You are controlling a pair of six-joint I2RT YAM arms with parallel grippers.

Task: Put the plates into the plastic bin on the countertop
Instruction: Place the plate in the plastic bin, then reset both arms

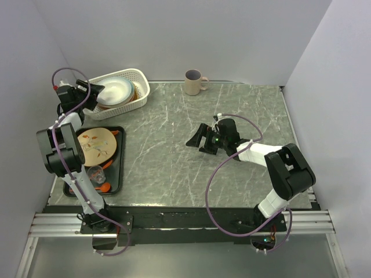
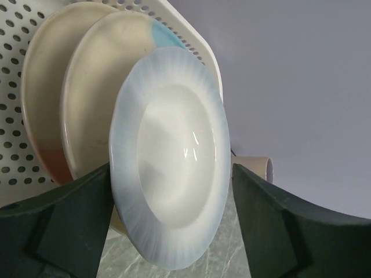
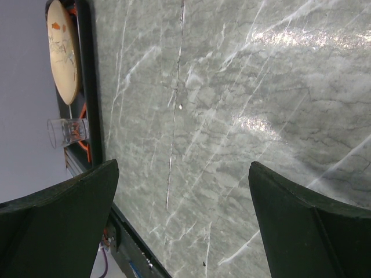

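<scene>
Risk of a tip-out on the retreat

Far left, the left gripper (image 1: 91,94), fingers (image 2: 69,226) spread wide, flanks the pale white-blue plate (image 2: 171,162) leaning against other plates (image 2: 46,87) in the plastic bin (image 1: 142,92). One finger looks to touch its rim, so backing off could drag it over. The twig plate (image 1: 95,145) sits on the black tray (image 1: 119,168) beside a glass (image 1: 95,172) that is easily knocked. Mid-right, the right gripper (image 3: 182,171) hangs wide and empty above the countertop (image 1: 174,162).

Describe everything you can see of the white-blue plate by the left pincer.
The white-blue plate is round and glossy, ceramic by its look, with a white well and a pale blue ribbed rim. It rests tilted in the plastic bin, frontmost of the stack, leaning on a cream plate with a turquoise patch. The left pincer is open, a finger on either side; whether either touches the rim I cannot tell.
</scene>
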